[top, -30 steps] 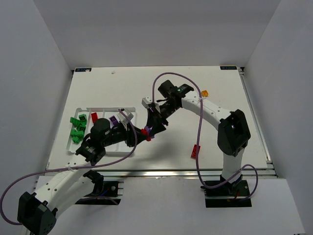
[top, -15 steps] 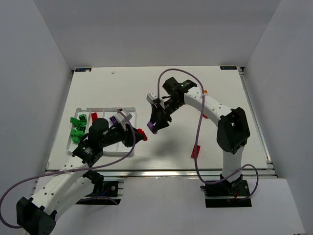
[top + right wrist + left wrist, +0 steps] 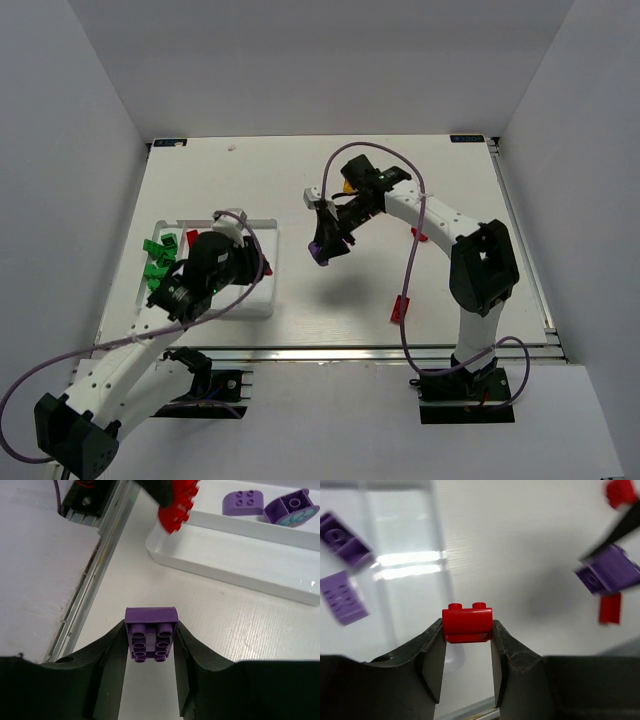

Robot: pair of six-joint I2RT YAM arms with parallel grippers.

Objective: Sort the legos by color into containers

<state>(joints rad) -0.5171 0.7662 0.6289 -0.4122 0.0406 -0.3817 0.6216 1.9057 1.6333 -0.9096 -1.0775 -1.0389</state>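
A small glossy red plastic brick (image 3: 467,622), square-edged with two round studs on top, is being pinched between the dark matte fingers (image 3: 432,655) of the left gripper (image 3: 467,632) — the jaws are being spread only as far as the brick is wide. Seen from above, this brick is being carried at the right rim of the shallow white plastic tray (image 3: 262,222), whose long compartments are being divided by low, smooth ridges. A heap of green studded bricks (image 3: 158,262) is being held in the leftmost compartment. Two purple bricks (image 3: 243,502), one with a rounded top and one lying hollow side up, are being held in a compartment further right. The right gripper (image 3: 151,642) is being clamped on a purple studded brick (image 3: 151,635), its round studs turned toward the wrist camera, and this brick is being carried above the matte white table (image 3: 400,170), just right of the tray. A flat red brick (image 3: 399,309) is lying on the table — well apart from the tray.
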